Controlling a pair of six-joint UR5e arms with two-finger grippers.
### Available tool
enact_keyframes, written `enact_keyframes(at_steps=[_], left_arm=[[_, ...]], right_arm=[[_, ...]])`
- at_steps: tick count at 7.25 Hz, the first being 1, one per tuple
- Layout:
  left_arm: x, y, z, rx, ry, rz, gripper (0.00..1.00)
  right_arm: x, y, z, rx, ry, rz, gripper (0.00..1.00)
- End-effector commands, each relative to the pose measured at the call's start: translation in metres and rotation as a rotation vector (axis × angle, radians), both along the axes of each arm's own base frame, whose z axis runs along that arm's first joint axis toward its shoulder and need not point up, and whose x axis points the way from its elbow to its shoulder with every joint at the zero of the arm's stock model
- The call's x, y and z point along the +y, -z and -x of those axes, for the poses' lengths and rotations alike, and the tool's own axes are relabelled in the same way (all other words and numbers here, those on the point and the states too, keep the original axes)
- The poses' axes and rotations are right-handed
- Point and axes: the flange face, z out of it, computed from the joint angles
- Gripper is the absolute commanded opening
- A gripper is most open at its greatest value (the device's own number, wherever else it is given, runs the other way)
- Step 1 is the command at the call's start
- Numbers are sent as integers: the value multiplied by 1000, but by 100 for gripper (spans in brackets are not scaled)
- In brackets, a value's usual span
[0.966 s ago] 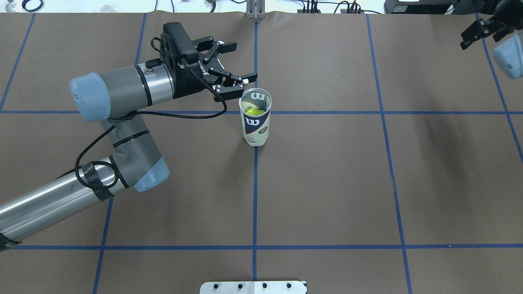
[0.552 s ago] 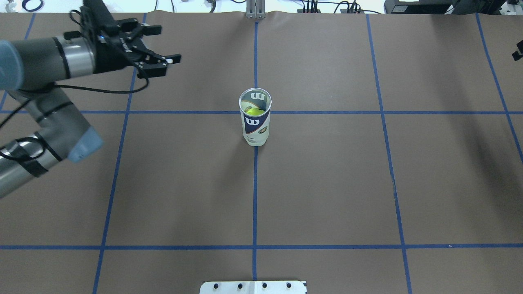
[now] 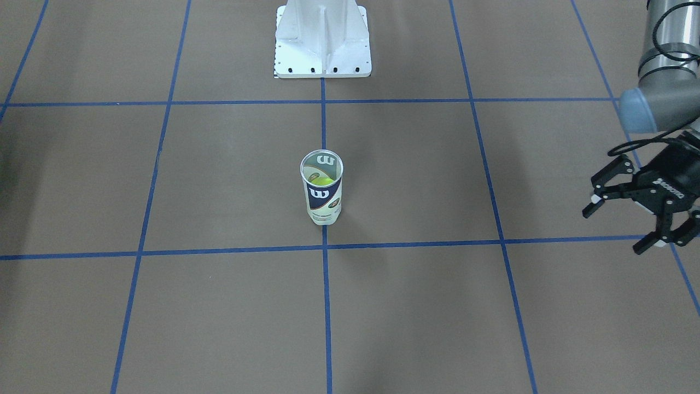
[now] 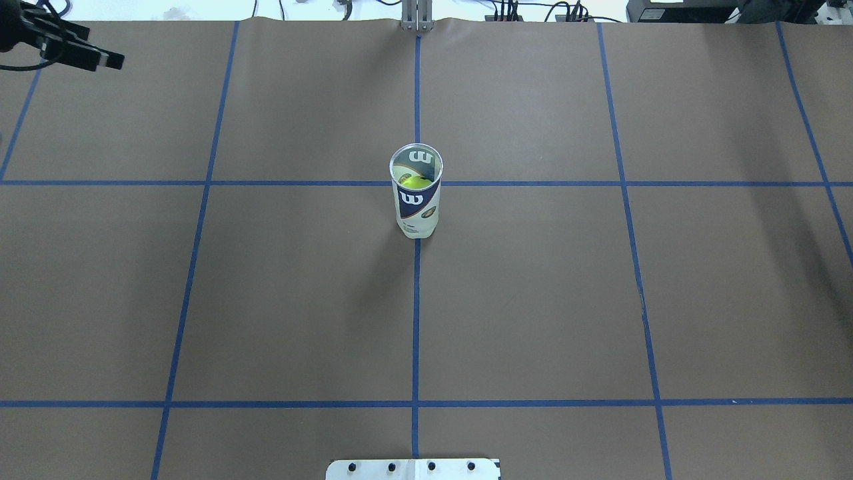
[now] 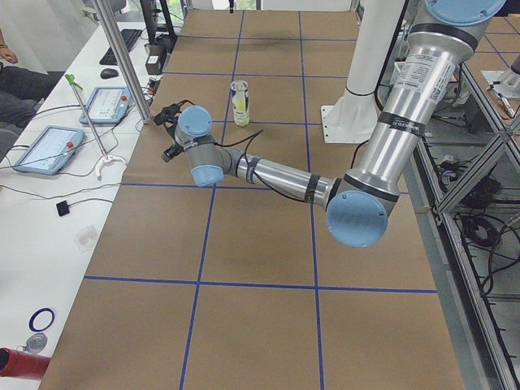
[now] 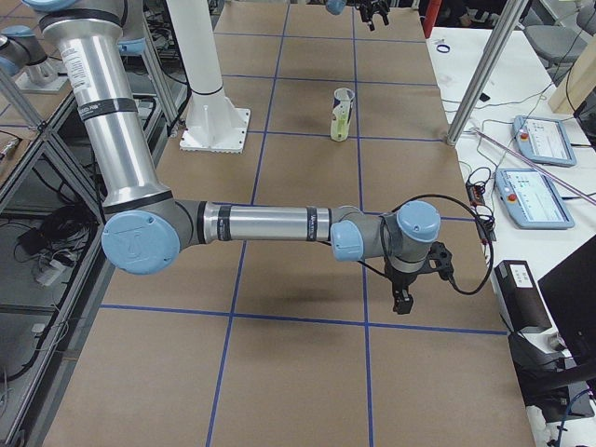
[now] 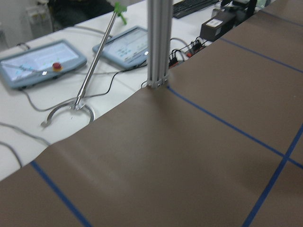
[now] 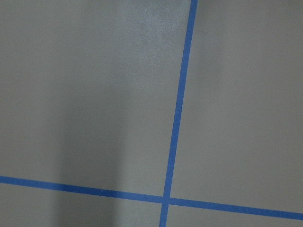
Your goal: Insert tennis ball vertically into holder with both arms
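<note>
A clear plastic holder (image 4: 416, 200) with a navy and white label bearing a W logo stands upright in the middle of a brown counter (image 4: 533, 300). It sits where two blue tape lines (image 4: 416, 320) cross. Its mouth is open at the top, and a yellow-green tennis ball (image 4: 414, 181) shows inside, low in the tube.

The left gripper (image 3: 612, 231) hovers over the counter far out toward the robot's left side, well apart from the holder. Its two black fingers are spread wide, with nothing between them. From overhead, only part of it shows, at the far left corner.

The right gripper (image 6: 402, 296) shows only in the side view from the robot's right. It points down at the counter near that end, also well apart from the holder. Its fingers are wide apart. Nothing touches the holder.
</note>
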Motion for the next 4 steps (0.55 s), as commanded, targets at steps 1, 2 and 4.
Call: enact_keyframes(at_steps=[1,2,4], left_arm=[[1,-63,46,-69,30,227,99],[14,-98,68,-123,20,228,99],[26,-144,106,-228,-27,299,99]], right_arm=[[2,-3,-1,2,-2,6,99],[3,-4,-1,2,-2,7,99],[6,-8,-1,1,-5,16,100]])
